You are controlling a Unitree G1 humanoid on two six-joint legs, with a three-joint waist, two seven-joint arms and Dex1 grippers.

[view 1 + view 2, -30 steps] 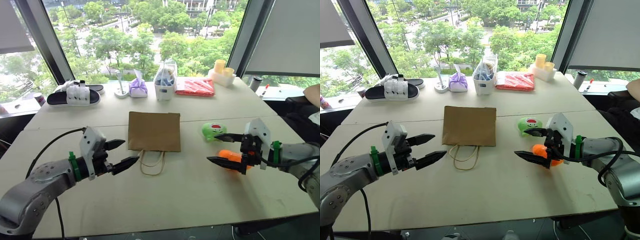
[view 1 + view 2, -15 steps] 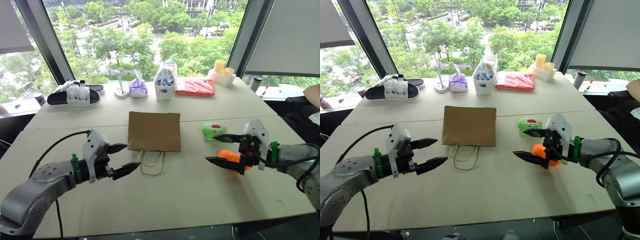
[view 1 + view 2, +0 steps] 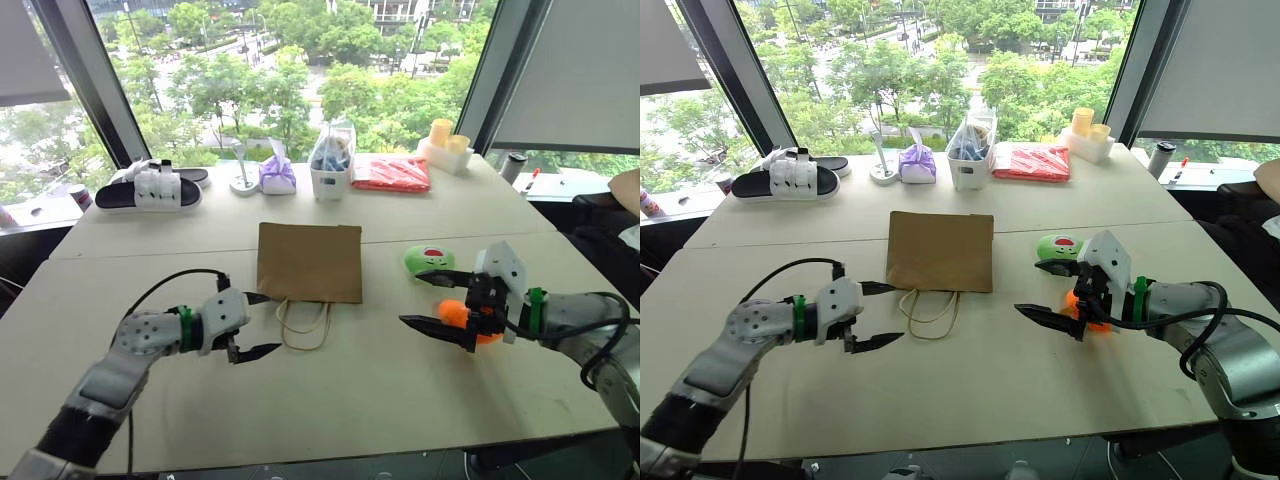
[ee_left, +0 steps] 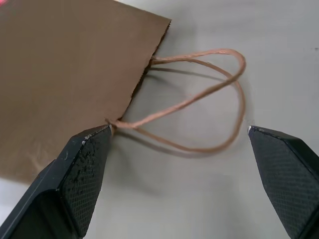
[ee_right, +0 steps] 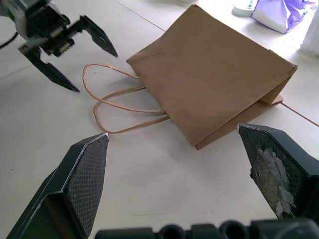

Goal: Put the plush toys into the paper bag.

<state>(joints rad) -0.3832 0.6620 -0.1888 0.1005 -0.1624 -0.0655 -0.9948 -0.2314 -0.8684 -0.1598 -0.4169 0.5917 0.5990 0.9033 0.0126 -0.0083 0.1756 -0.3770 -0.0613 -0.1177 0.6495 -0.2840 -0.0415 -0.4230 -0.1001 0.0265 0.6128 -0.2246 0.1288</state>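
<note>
Your left gripper [image 3: 256,323] hangs wide open and empty, the paper bag [image 3: 309,262] lying flat with its cord handles [image 4: 199,99] between the fingers. Pinch the bag's upper lip to open its mouth. Your right gripper [image 3: 432,299], agape, holds nothing; the orange toy [image 3: 452,312] and green toy [image 3: 428,261] lie behind its fingers.

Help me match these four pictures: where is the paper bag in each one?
Left eye view: paper bag lying flat mid-table.
Right eye view: centre, same pose.
Left wrist view: upper left.
Right wrist view: upper middle.
Shared landmark: its cord handles, lying beside the open left gripper.
</note>
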